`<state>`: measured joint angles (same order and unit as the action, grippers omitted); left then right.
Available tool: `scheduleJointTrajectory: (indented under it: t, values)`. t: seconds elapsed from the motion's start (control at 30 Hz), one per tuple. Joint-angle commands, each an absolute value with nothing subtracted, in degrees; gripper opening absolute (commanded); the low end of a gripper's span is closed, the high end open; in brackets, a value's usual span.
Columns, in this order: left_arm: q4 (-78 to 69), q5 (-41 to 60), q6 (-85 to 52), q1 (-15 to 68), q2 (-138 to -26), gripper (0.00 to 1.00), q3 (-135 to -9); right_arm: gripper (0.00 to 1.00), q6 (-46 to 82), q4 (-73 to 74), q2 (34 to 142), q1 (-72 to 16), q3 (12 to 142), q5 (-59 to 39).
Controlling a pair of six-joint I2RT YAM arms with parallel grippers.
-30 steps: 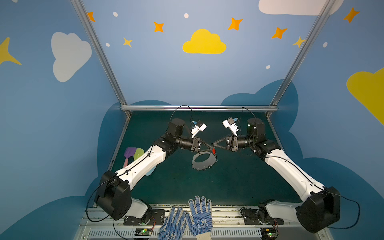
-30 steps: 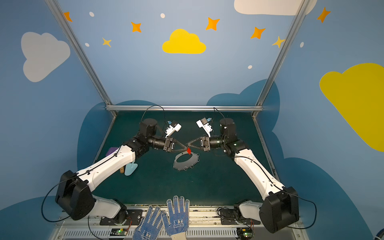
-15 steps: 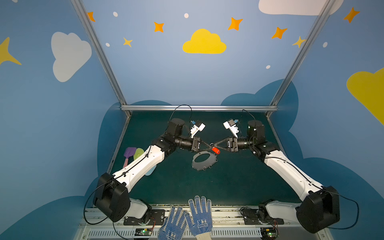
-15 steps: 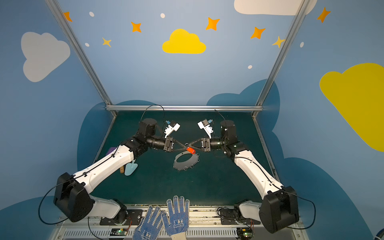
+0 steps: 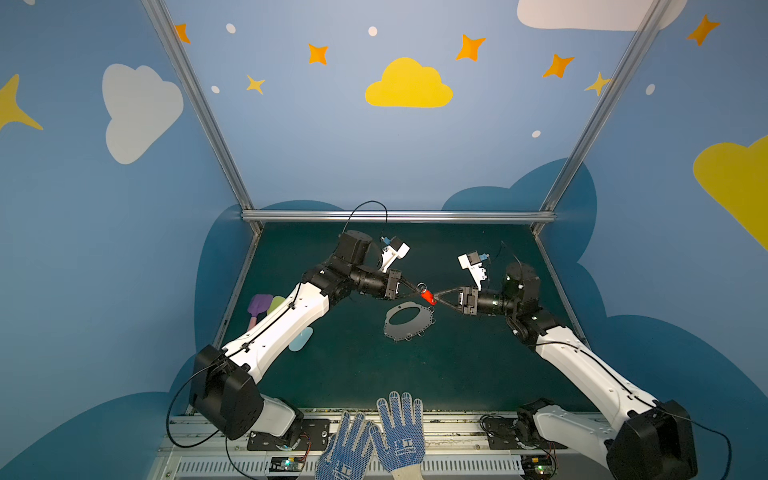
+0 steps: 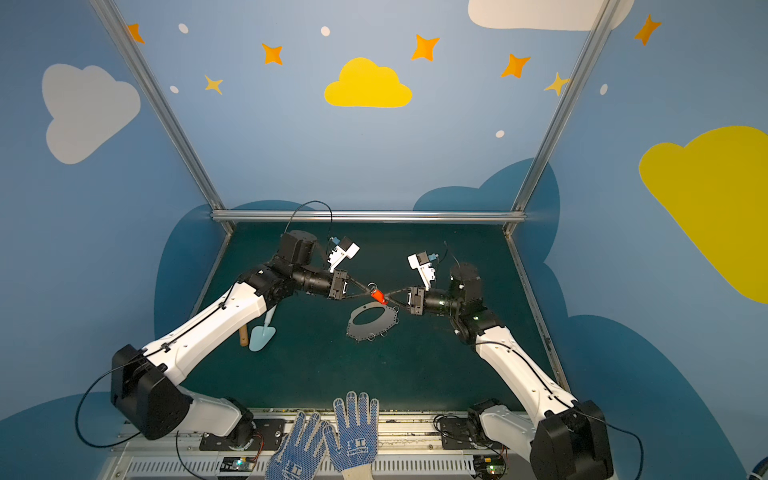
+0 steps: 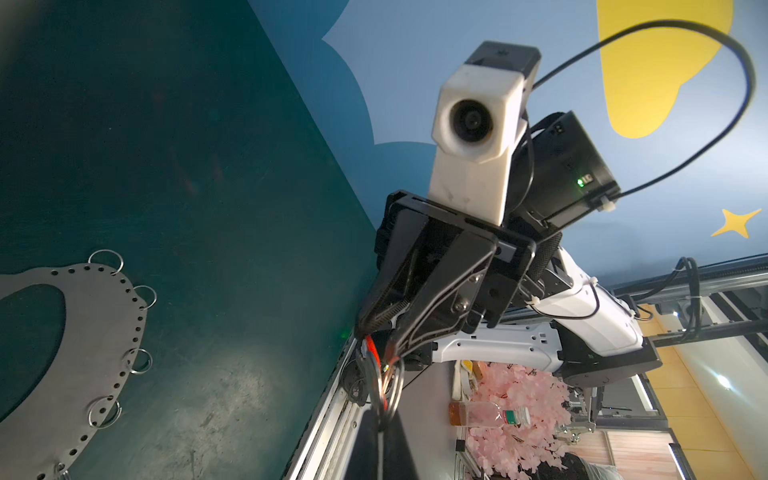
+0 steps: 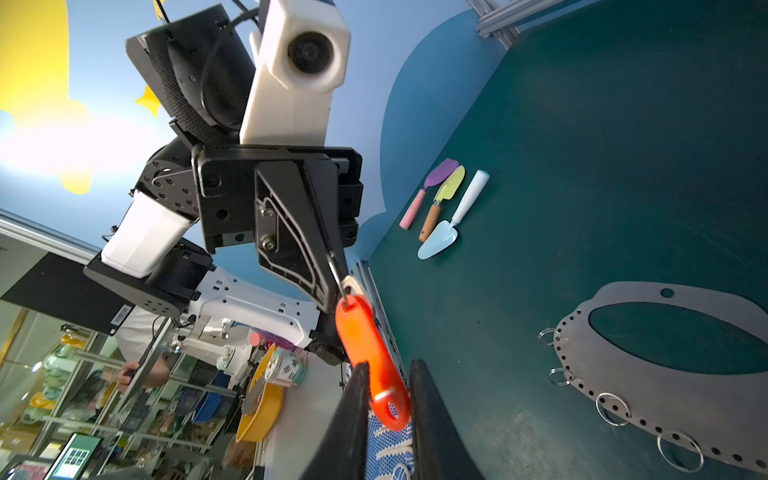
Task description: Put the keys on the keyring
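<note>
Keyring lies flat on the mat, its split rings bare. Above the keyring's far edge, the left gripper pinches the metal end tight. The right gripper brackets the red tag narrowly; I cannot tell whether it grips. The keys hang above the keyring, so I judge threading is not yet begun.

White print on the blue gloves, too small to read
</note>
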<state>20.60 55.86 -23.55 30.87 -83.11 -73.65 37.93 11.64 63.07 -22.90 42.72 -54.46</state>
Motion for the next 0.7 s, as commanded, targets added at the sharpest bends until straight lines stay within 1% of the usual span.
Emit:
scheduleJointTrajectory:
  t: [0.0, 0.13, 0.43, 0.6, 0.67]
  values:
    - [21.63, 55.07, -22.21, 30.93, -83.78, 0.05, -75.06, 0.21, 41.82, 19.73, 61.80, -23.69, 42.38, -52.42]
    - [19.98, 55.47, -23.48, 31.03, -84.07, 0.05, -74.41, 0.24, 42.74, 21.53, 62.57, -24.66, 42.38, -52.80]
    - [19.01, 55.55, -23.78, 31.47, -83.98, 0.06, -74.09, 0.25, 43.79, 23.49, 64.67, -26.37, 42.71, -52.00]
    - [18.86, 55.52, -23.55, 31.46, -83.52, 0.07, -73.57, 0.24, 40.42, 17.89, 63.41, -26.26, 44.25, -49.85]
    - [18.90, 55.69, -23.33, 31.44, -83.44, 0.07, -73.64, 0.26, 38.71, 14.95, 62.80, -26.10, 45.29, -49.09]
